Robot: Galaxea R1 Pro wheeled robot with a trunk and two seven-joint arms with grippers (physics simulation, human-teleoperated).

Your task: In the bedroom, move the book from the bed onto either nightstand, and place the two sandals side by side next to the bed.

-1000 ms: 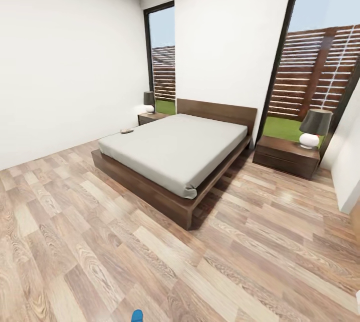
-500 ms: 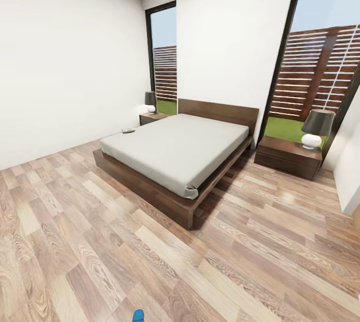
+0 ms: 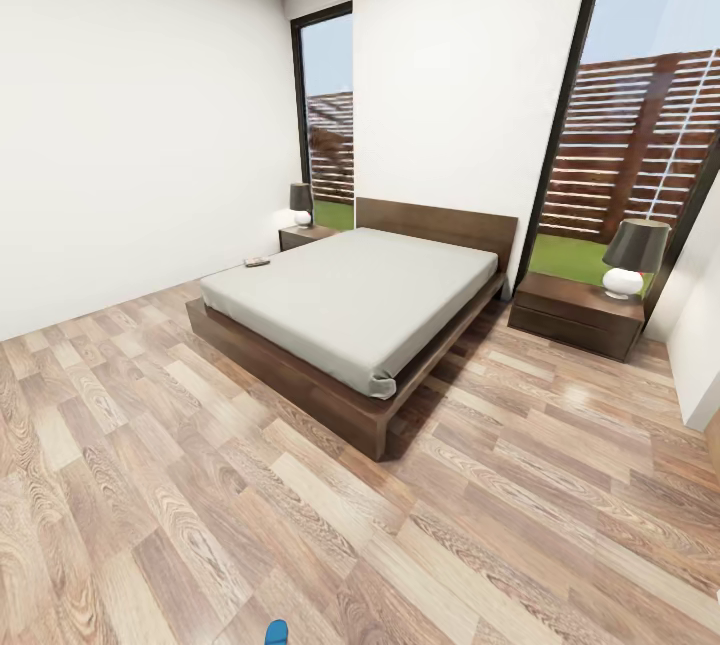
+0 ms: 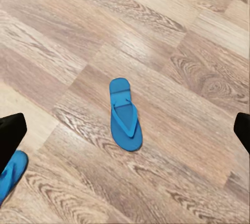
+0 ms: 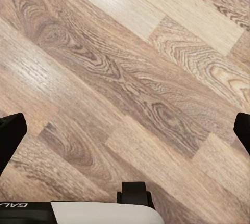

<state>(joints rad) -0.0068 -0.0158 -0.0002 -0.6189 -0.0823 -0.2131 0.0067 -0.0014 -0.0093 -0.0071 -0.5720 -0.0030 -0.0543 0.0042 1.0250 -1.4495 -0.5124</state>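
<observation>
The bed (image 3: 350, 300), a white mattress on a dark wooden frame, stands mid-room in the head view. A small flat book (image 3: 257, 262) lies on its far left corner. One nightstand (image 3: 305, 236) is at the bed's far left and another nightstand (image 3: 575, 313) is at its right, each with a lamp on top. A blue sandal (image 3: 276, 633) peeks in at that view's bottom edge. In the left wrist view one blue sandal (image 4: 125, 114) lies flat on the floor under my open left gripper (image 4: 127, 130), and a second sandal (image 4: 10, 174) is partly behind one finger. My right gripper (image 5: 125, 130) hangs open over bare floor.
Wood-plank floor (image 3: 150, 445) stretches between me and the bed. White walls and tall dark-framed windows (image 3: 640, 95) stand behind the bed. A white wall edge (image 3: 695, 345) juts in at the right. Part of my own body (image 5: 104, 213) shows in the right wrist view.
The whole head view has shifted a few pixels, so the camera moved slightly a second ago and has since held nearly still. Nothing in the room has moved.
</observation>
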